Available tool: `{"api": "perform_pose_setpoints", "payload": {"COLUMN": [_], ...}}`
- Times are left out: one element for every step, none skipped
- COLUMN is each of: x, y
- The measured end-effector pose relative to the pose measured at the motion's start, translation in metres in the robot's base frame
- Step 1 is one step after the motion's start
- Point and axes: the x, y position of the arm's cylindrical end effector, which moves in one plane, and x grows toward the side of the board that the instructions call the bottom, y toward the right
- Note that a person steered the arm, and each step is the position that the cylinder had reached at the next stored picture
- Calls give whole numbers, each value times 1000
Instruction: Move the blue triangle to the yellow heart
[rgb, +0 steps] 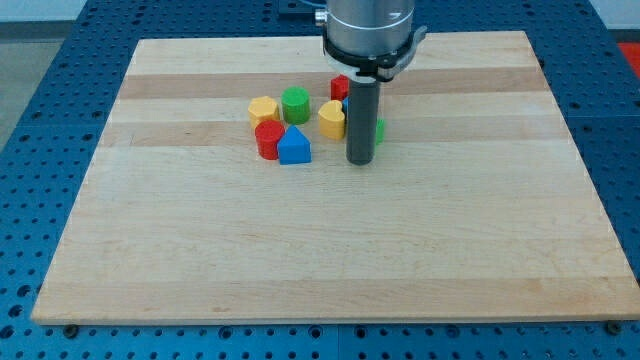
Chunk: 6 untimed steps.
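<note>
The blue triangle (294, 147) lies on the wooden board (330, 250), touching a red block (268, 139) on its left. The yellow heart (332, 119) sits to its right, a short gap away, just left of my rod. My tip (360, 160) rests on the board just right of the yellow heart and well to the right of the blue triangle, not touching the triangle.
A yellow block (263, 108) and a green cylinder (295, 103) sit above the triangle. A red block (340, 87) and a blue block (346, 103) peek out behind the rod. A green block (379, 130) shows at the rod's right.
</note>
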Motion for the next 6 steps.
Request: {"api": "perform_pose_setpoints", "payload": {"x": [40,51,48,26,16,-2], "y": [-9,-73,-131,-127,-108,-98]}}
